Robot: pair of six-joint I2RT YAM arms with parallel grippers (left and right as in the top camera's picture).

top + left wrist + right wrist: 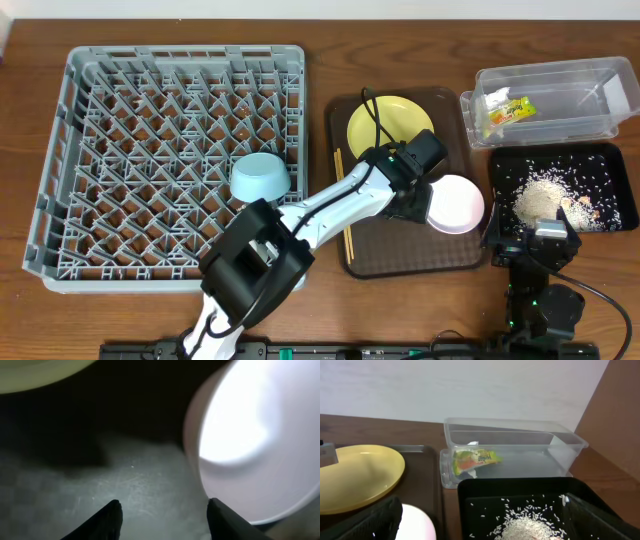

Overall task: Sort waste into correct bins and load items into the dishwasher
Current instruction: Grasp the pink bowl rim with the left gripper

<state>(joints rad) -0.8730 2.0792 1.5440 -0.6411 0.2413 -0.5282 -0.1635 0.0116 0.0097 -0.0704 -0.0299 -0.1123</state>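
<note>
Grey dish rack (50, 170) holds one light-blue bowl (260, 178); the brown tray (410, 255) carries one yellow plate (390, 125), one white bowl (457, 205) and two chopsticks (338, 165). Left tool (165, 510) stands apart at the white bowl's rim; right tool (481, 505) gapes wide by the black tray (600, 165). One wrapper (507, 110) lies in the clear tub (600, 75).

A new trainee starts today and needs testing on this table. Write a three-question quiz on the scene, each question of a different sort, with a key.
1. True or false: the round light-blue bowl sits inside the large grey plastic dish rack.
2. Which holds the small green-and-yellow snack wrapper? A) the clear rectangular plastic tub B) the brown serving tray C) the dish rack
3. Fill in the colour: the loose whitish rice grains lie in the shallow rectangular tray, which is ____.

Key: 1 true; 2 A; 3 black.
</note>
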